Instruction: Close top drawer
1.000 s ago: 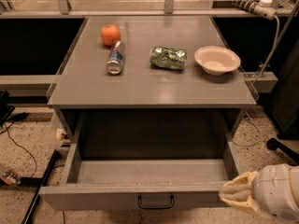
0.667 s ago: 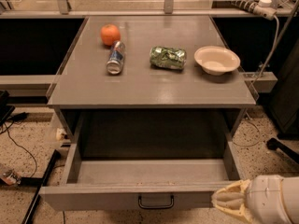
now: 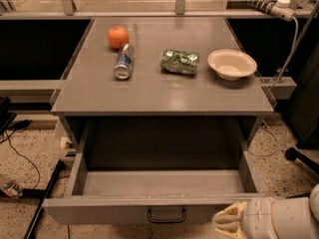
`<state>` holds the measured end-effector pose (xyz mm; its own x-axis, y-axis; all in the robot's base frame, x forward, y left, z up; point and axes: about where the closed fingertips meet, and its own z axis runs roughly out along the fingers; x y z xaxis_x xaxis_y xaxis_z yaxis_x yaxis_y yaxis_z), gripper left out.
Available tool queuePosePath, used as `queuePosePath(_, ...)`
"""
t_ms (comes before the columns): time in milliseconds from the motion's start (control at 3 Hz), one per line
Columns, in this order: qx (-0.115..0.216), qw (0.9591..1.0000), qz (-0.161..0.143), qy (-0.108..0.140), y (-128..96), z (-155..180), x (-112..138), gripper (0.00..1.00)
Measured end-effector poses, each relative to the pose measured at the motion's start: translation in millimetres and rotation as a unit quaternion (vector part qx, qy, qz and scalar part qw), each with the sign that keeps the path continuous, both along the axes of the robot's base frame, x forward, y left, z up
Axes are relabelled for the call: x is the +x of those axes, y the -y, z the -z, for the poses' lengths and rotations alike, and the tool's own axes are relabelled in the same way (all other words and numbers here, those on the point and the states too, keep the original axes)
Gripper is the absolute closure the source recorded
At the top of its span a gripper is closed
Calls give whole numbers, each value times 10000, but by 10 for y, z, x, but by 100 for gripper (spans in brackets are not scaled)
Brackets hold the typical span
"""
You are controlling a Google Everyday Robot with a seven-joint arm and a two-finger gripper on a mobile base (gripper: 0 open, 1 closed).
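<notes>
The top drawer [image 3: 164, 183] is a wide grey drawer pulled far out from under the grey table top. Its deep interior holds nothing. Its flat front [image 3: 99, 215] runs along the bottom of the view, with a small black loop handle [image 3: 166, 216] at centre. My gripper [image 3: 230, 222], cream-coloured on a white wrist, is at the bottom right. It sits right at the drawer front, to the right of the handle. The lower drawers are out of view.
On the table top [image 3: 164, 91] lie an orange [image 3: 118, 36], a can on its side [image 3: 123, 61], a green crumpled bag [image 3: 179, 61] and a cream bowl [image 3: 232, 63]. Cables and a black stand [image 3: 42, 203] are on the floor at left. A chair base [image 3: 299, 156] is at right.
My gripper has moved left and a little down along the drawer front, closer to the handle. The drawer stays open and the table objects have not moved.
</notes>
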<state>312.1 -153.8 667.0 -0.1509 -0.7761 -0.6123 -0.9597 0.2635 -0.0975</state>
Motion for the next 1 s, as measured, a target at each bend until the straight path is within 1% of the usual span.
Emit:
queuePosePath(333, -17, 10000, 25, 32, 9, -3, 18, 81)
queuePosePath(1000, -18, 10000, 22, 35, 8, -3, 21, 34)
